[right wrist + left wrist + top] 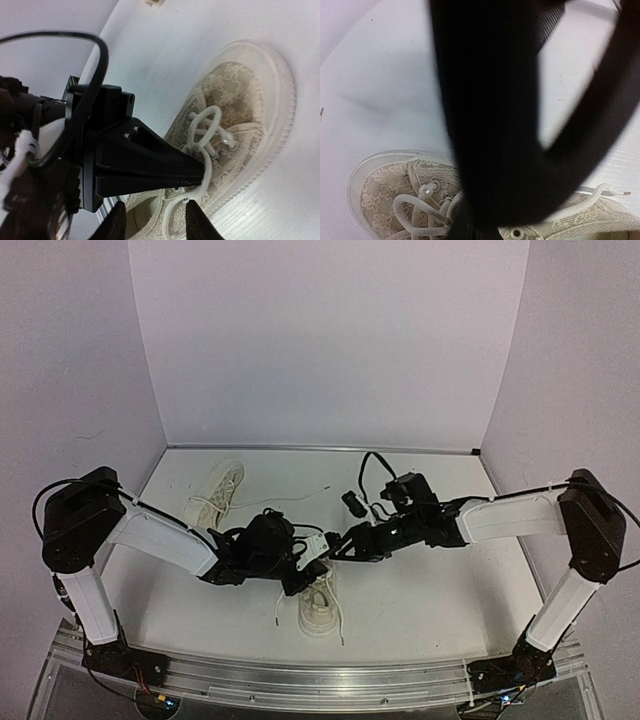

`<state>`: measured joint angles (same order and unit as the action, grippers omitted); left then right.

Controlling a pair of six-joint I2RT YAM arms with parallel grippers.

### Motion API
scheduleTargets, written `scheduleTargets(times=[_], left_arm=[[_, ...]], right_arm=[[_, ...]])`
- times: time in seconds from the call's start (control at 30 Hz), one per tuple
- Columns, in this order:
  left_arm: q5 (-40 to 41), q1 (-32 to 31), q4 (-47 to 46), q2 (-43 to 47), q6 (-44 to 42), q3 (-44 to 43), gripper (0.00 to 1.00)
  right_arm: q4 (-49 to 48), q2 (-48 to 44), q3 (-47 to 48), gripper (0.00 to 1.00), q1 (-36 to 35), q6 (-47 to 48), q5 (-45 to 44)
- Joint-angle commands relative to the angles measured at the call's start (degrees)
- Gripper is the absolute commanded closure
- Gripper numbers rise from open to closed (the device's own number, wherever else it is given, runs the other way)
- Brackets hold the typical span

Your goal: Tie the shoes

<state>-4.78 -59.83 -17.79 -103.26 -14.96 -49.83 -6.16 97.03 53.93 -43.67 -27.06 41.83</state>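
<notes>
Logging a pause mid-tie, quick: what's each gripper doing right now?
Left gripper: shut on the lace of the near shoe.
Right gripper: open, gripping nothing; a lace strand runs between its fingers.

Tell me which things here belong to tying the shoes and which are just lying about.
Job:
cream-white canvas lace-up sneaker nearest the arms
its thin white lace, pinched by the left gripper
second cream-white sneaker at far left

Lying about:
nothing
</notes>
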Motion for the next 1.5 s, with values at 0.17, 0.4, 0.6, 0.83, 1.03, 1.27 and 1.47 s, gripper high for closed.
scheduleTargets(times=[0.17, 0.4, 0.6, 0.83, 1.03, 1.27, 1.47], left_arm=[[0.0, 0.5, -1.2, -0.3, -0.6, 0.5, 1.00], [-0.8, 0.4, -1.3, -0.1, -1.2, 0.1, 1.00], [-0.9, 0.4, -0.8, -0.1, -1.9, -0.5, 1.00], [-1.0, 0.4, -0.6, -0.1, -2.3, -0.2, 1.00], [-1.3, 0.4, -0.6, -0.1, -2.7, -0.1, 1.00], [-1.3, 0.4, -0.3, -0.1, -3.4, -0.4, 1.00], [-1.4, 0.4, -0.2, 0.1, -3.4, -0.5, 1.00]], right_arm=[[2.1, -1.8, 0.3, 0.66, 4.1, 1.8, -2.7], [2.4, 3.9, 1.1, 0.82, 2.8, 1.9, -4.0], [2.7, 7.8, 3.0, 0.85, 0.8, 2.2, -4.6], [2.6, 9.4, 4.9, 0.86, -0.3, 2.2, -4.1], [2.3, 9.3, 5.7, 0.86, -0.5, 1.7, -3.1], [2.0, 8.3, 5.7, 0.84, -0.9, 1.0, -1.6], [1.1, 9.0, 5.5, 0.81, -1.7, 0.3, -1.0]])
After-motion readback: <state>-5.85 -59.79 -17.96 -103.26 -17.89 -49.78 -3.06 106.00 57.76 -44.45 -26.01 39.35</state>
